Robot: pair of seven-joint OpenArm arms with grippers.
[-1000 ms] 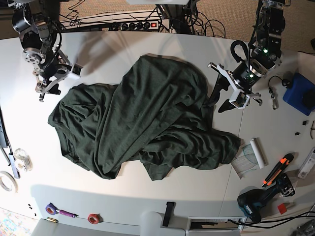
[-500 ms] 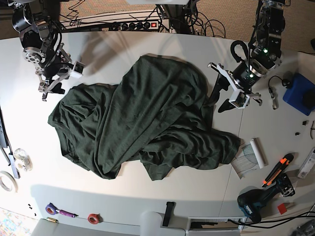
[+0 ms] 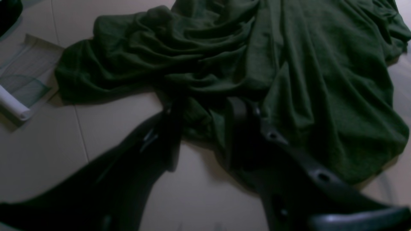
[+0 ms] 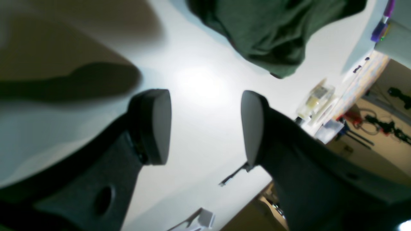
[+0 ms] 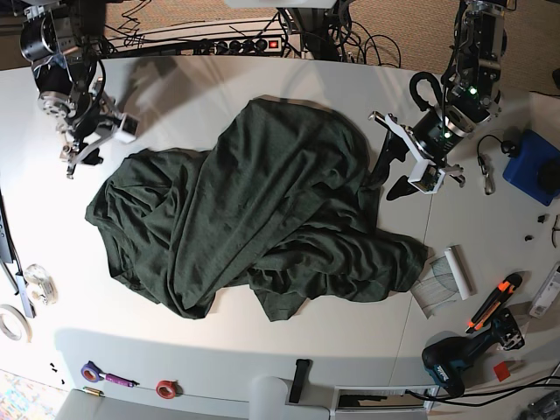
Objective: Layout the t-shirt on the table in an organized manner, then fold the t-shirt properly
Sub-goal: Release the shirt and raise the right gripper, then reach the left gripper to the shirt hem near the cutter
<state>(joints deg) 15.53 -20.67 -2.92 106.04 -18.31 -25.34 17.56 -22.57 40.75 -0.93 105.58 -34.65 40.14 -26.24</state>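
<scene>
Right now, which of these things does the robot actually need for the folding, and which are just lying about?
For the job:
t-shirt
table
left gripper, open
right gripper, open

Lying about:
drill
paper roll
orange cutter
red tape

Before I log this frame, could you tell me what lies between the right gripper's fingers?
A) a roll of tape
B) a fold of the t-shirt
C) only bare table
C: the right gripper is open over bare table, with the t-shirt beyond its fingertips.
</scene>
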